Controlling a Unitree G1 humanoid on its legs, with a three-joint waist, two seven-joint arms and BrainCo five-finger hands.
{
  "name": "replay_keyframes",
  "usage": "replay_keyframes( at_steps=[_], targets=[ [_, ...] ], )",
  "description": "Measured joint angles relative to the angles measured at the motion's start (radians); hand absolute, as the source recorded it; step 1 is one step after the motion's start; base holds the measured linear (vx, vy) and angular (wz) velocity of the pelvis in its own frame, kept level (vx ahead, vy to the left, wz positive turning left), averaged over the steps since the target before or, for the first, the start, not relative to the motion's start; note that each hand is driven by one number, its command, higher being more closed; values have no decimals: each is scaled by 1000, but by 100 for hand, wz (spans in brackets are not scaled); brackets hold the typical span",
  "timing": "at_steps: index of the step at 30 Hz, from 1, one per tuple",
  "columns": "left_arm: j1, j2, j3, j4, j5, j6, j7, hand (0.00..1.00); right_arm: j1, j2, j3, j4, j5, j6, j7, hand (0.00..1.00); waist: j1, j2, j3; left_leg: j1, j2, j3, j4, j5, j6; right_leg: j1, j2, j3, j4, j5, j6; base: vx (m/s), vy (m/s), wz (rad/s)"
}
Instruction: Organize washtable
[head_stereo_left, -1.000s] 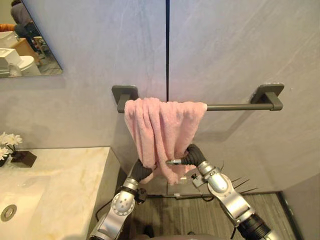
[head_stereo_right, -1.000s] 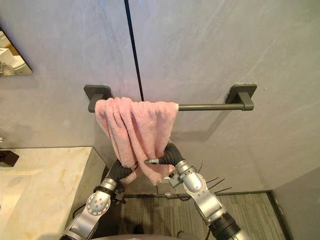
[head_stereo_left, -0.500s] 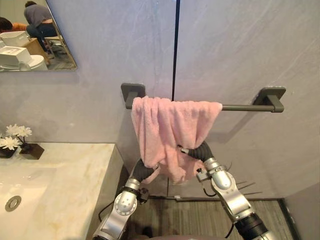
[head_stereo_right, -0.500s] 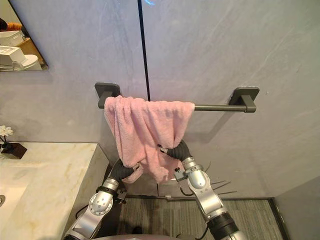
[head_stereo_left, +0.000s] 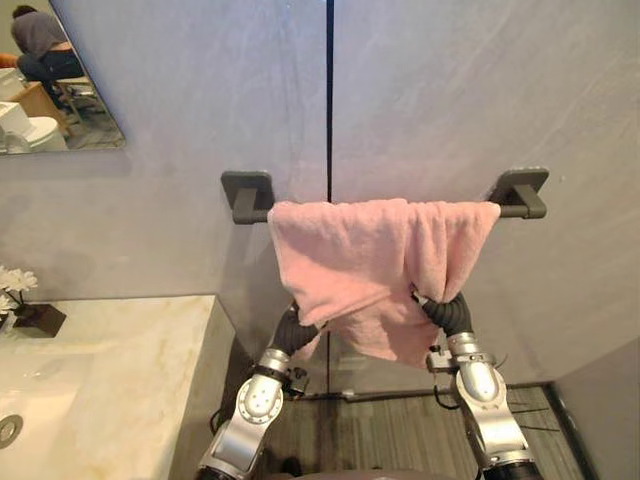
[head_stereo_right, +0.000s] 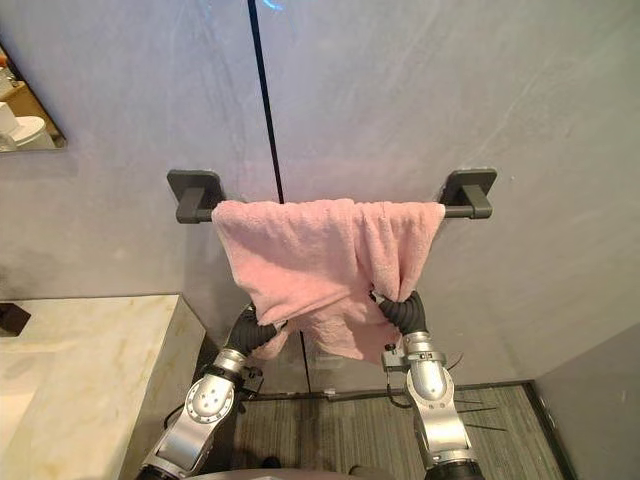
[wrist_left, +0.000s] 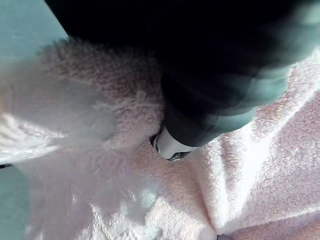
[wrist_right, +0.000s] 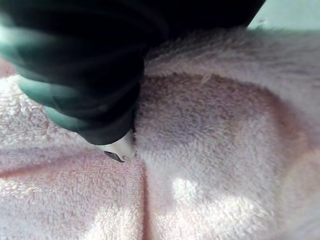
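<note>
A pink towel (head_stereo_left: 370, 260) hangs over the dark grey towel bar (head_stereo_left: 516, 208) on the grey wall, spread from near the left bracket (head_stereo_left: 246, 192) to the right bracket. Its lower edge is drawn into a bunch at each hand. My left hand (head_stereo_left: 293, 330) sits under the towel's lower left corner and my right hand (head_stereo_left: 449, 313) under its lower right. Both hands are buried in the folds. In the wrist views pink cloth (wrist_left: 250, 165) wraps closely round the left hand (wrist_left: 210, 115), and cloth (wrist_right: 215, 140) folds round the right hand (wrist_right: 85, 100).
The marble washtable (head_stereo_left: 110, 370) lies at the lower left, its corner close to my left arm. A white flower in a dark pot (head_stereo_left: 22, 300) stands on it. A mirror (head_stereo_left: 50, 90) hangs at the upper left. Grey wood floor (head_stereo_left: 380, 440) lies below the towel.
My right hand has closed on the towel and moved right, pulling the cloth out along the bar to the right bracket. The left hand kept its hold. The camera shifted.
</note>
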Motion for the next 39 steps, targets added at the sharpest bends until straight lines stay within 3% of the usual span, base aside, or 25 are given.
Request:
replay_keyframes(
  at_steps=[14, 15, 20, 21, 28, 33, 39],
  targets=[
    [-29, -10, 3, 72, -32, 12, -11, 100, -86, 57, -32, 122, 18, -11, 2, 100, -25, 2, 1, 14, -10, 18, 0, -3, 5, 8, 4, 15, 1, 3, -5, 9, -3, -4],
    [-28, -12, 7, 82, -38, 12, -11, 100, -93, 63, -32, 134, 18, -11, 7, 0, -25, 3, 2, 16, -10, 18, 0, -3, 5, 9, 4, 15, 2, 3, -5, -55, -8, -1],
    [-15, -16, 40, 128, -40, 16, -13, 100, -112, 73, -32, 191, 16, -8, 15, 0, -25, 11, 6, 17, -11, 14, -1, -8, 1, 11, 2, 11, 0, -2, 3, -40, -5, 2],
    [-5, -20, 49, 128, -40, 17, -13, 0, -111, 74, -32, 207, 16, -8, 15, 0, -25, 13, 6, 17, -12, 12, -1, -8, 1, 12, 1, 9, 0, -3, 4, -26, -4, 6],
    [20, -45, 93, 191, -73, 24, -11, 0, -109, 83, -41, 307, 16, 7, 11, 0, -24, 12, 7, 17, -17, -5, -1, -9, 3, 26, -5, -9, -12, -7, 2, -5, -1, 7],
    [23, -45, 99, 203, -81, 26, 6, 0, -69, 83, -79, 386, 14, 72, -14, 0, -19, 13, 7, 12, -17, -11, -1, -6, 9, 28, -5, -15, -19, -5, 5, 39, -13, 3],
    [42, -39, 166, 250, -119, 69, 12, 0, -29, 80, -145, 414, 48, 93, -56, 0, -24, 6, 13, 15, -18, -11, 0, -7, 8, 42, -5, -24, -23, -3, 1, 43, -11, 3]
  ],
)
